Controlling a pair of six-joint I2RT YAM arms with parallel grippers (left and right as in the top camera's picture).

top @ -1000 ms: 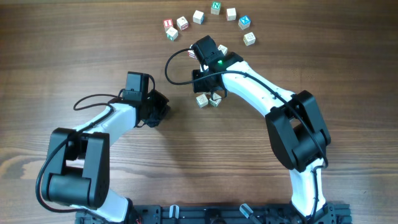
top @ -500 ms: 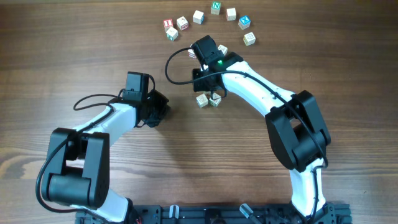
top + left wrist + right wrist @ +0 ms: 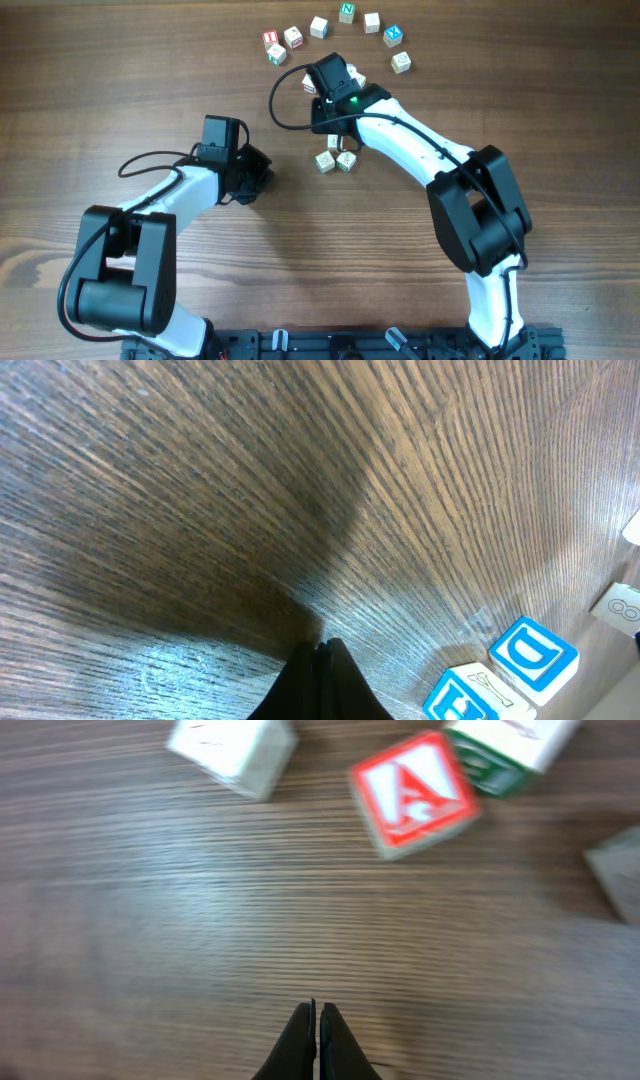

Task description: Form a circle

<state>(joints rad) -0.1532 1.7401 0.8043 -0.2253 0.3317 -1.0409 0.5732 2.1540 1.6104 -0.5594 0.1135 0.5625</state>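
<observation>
Well, right fingers (image 3: 303,1042) and left fingers (image 3: 335,682) are clenched empty; an off-centre nudge could scatter the cubes (image 3: 325,161).

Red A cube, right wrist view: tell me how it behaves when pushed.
Flat-faced, the red A cube should slide, not roll. It looks like stiff wood, probably light. Pushed off-centre it may spin on the smooth table.

Closed right pincer (image 3: 317,1010) hovers near a red-lettered cube (image 3: 415,792).

The left tool (image 3: 321,648) and right tool (image 3: 317,1008) are pinched closed, empty.
</observation>
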